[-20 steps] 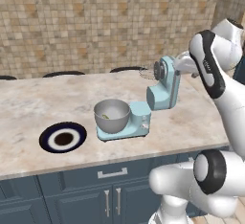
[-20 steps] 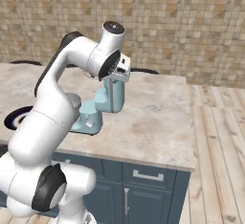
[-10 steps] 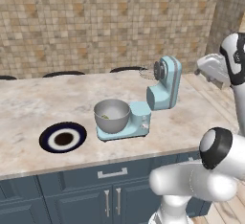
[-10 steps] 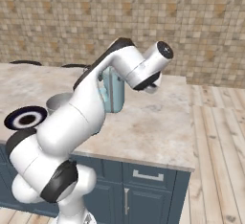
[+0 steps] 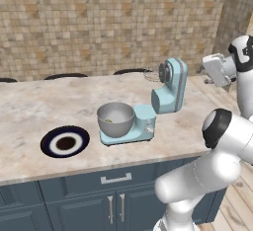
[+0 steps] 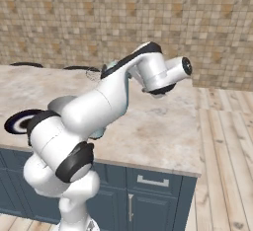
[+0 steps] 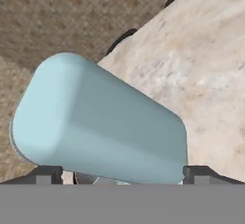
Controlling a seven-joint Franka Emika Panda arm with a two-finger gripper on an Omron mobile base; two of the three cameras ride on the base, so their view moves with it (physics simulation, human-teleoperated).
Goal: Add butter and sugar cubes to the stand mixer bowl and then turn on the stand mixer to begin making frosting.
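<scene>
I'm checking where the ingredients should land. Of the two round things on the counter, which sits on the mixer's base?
The grey metal bowl, deep and seated on the light blue mixer. The dark blue plate lies flat on the counter to its left, apart.

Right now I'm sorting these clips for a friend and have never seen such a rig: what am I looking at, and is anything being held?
It is a rendered kitchen with a white robot arm on a rolling base. Two pictures come from cameras behind the arm, left and right; the third looks along its hand. On the marble counter stand a light blue stand mixer, head tilted back, its metal bowl and a dark blue plate. The gripper is open, holding nothing, its fingertips either side of the mixer's head.
</scene>
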